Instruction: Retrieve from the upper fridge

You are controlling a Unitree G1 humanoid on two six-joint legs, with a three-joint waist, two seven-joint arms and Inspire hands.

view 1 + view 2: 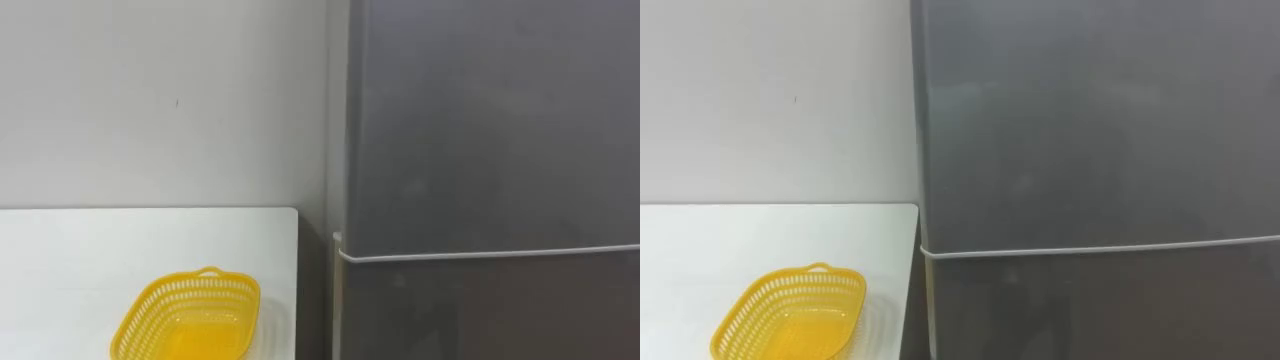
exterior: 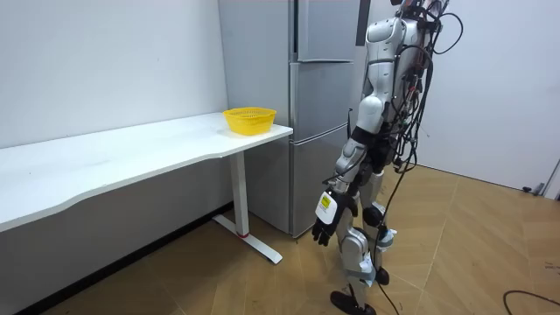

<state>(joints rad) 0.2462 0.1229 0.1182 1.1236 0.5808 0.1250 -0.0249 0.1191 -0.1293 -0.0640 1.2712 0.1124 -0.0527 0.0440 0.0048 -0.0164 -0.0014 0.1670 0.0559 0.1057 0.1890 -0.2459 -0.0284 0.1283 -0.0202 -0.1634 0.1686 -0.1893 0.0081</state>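
One hand [image 2: 325, 229] hangs well below the upper fridge [image 1: 490, 120].

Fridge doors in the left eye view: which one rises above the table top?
The upper door, above the pale seam. The lower door starts below the level of the table top. Both are shut.
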